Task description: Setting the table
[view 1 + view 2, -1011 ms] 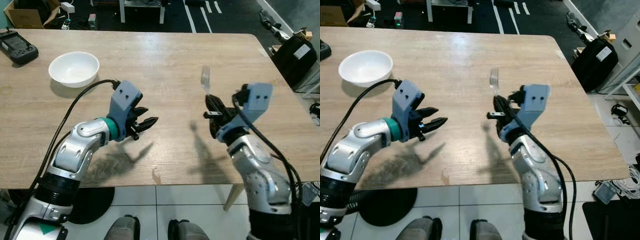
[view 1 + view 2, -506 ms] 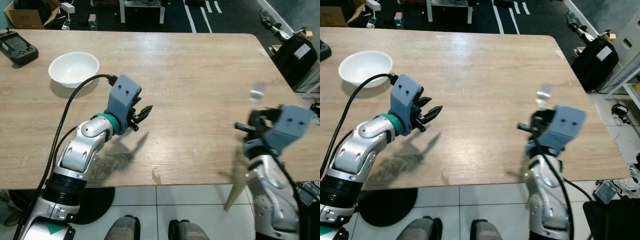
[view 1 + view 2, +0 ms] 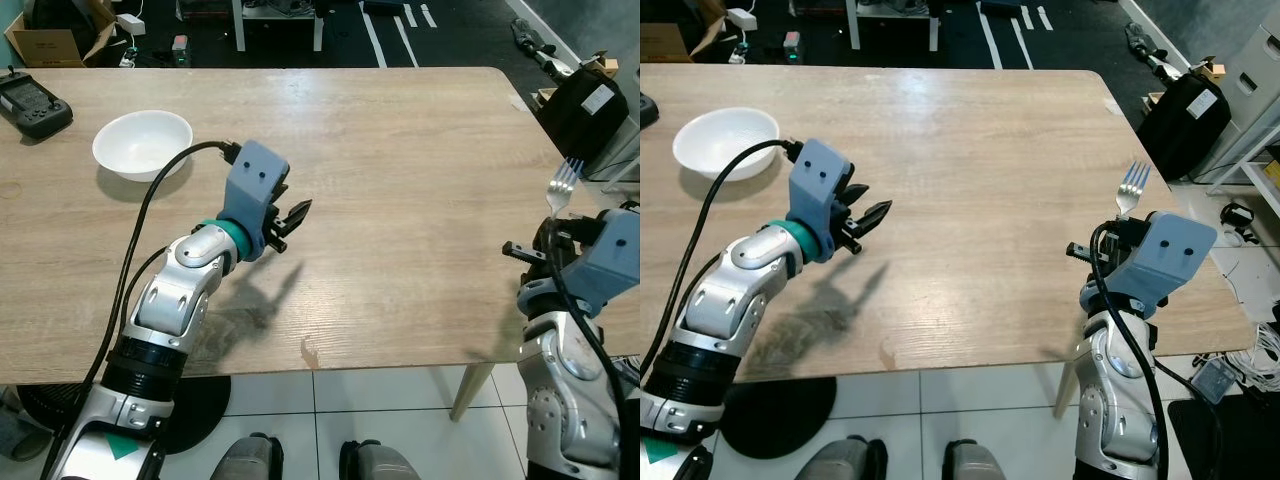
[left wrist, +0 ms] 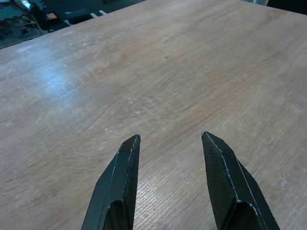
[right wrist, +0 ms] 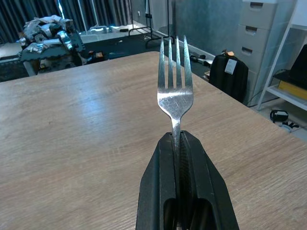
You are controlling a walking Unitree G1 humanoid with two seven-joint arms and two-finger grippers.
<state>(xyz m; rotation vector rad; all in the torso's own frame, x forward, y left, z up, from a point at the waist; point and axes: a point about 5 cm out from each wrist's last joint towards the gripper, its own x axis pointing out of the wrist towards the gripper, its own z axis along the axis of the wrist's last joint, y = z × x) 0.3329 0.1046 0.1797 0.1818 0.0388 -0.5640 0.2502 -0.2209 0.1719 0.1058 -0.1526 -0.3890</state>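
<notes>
A silver fork [image 3: 1130, 187] stands tines-up at the table's right edge, its handle clamped in my right gripper [image 5: 176, 143], which is shut on it. The fork's tines [image 5: 175, 60] are plain in the right wrist view. A white bowl [image 3: 142, 143] rests on the wooden table [image 3: 400, 150] at the far left. My left gripper [image 3: 293, 214] hovers over the table's middle, right of the bowl, open with nothing between its fingers [image 4: 120, 182].
A black remote-like device [image 3: 35, 97] lies at the table's far left corner. A black bag [image 3: 588, 100] sits on the floor beyond the right edge, near shelving. A cardboard box and cables stand on the dark floor behind the table. Tiled floor lies below the near edge.
My right arm has carried the fork from the table's middle out to its right edge. My left gripper has risen and shifted slightly forward.
</notes>
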